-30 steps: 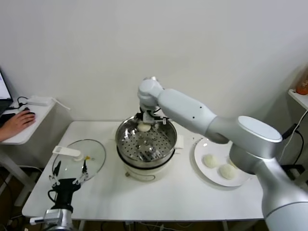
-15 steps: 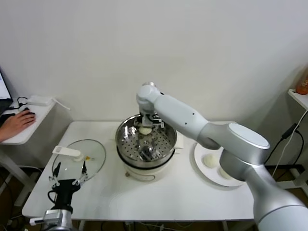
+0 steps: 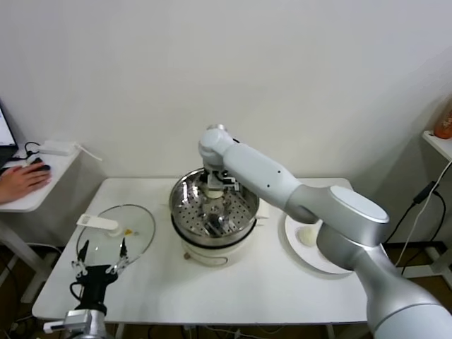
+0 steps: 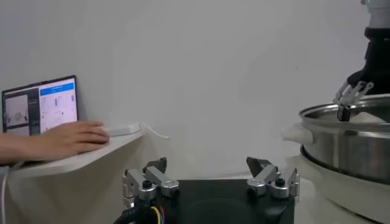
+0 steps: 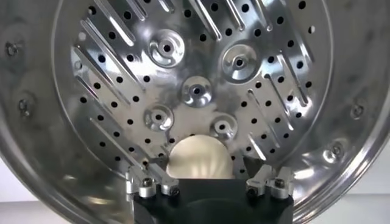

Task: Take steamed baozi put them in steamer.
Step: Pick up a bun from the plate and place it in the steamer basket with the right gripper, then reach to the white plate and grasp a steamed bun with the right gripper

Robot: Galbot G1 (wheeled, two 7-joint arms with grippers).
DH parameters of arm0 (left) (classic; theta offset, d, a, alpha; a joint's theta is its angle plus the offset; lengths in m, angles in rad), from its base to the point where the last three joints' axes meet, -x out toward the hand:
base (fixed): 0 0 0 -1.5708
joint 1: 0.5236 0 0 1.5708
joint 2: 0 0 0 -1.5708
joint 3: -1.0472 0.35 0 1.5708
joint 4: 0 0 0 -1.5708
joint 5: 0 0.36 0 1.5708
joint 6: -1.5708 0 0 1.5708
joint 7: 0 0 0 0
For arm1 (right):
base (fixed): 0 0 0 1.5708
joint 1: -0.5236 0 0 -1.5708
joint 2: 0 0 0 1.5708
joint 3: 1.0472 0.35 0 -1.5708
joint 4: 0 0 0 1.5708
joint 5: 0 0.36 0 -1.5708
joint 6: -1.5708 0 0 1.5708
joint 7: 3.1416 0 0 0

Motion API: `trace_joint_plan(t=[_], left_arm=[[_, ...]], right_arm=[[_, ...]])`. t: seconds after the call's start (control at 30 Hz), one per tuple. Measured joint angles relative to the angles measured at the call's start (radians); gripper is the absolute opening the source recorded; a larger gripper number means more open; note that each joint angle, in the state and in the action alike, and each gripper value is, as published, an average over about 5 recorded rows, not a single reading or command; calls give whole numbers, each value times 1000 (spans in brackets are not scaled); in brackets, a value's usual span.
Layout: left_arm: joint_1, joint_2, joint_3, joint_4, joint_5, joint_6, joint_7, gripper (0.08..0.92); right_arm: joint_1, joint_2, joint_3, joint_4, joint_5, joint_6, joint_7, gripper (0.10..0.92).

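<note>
Steamer (image 3: 215,215) at table (image 3: 233,286) centre holds one steamed baozi (image 5: 199,158) on its perforated floor, toward twelve o'clock in the head view, lying between the spread fingers of the right gripper (image 5: 208,182); the jaws stand wide, gripping nothing. Left gripper (image 4: 210,181) is parked, fingers apart, near seven o'clock beside the glass lid (image 3: 116,233). Another baozi (image 3: 308,236) sits on the white plate (image 3: 300,256) at three o'clock.

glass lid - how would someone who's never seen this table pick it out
Start at the steamer, the shiny steel pot mid-table. On the robot's left of it, flat on the white table, lies the glass lid. It is the only see-through disc there, with a white handle, unlike the opaque white plate on the steamer's other side.
</note>
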Motion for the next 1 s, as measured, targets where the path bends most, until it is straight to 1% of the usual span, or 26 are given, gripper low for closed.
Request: trace_joint_plan(t=[0.17, 0.3, 0.47, 0.67, 0.87, 1.0], left_arm=[[1, 0, -1, -1, -4, 0, -1, 823], [0, -1, -1, -6, -4, 2, -2, 823], [-1, -2, 2, -12, -4, 5, -7, 823], [-1, 7, 2, -16, -12, 7, -8, 823], [1, 14, 7, -22, -31, 6, -11, 823], [6, 17, 13, -25, -42, 1, -12, 823]], right_arm=[[31, -23, -26, 29, 58, -9, -21, 823], [81, -63, -80, 77, 171, -44, -45, 823], [178, -150, -188, 168, 393, -143, -76, 823], [310, -297, -338, 274, 703, -319, -94, 823], [403, -453, -472, 331, 993, -509, -95, 823], [431, -551, -537, 349, 1143, -619, -85, 823]])
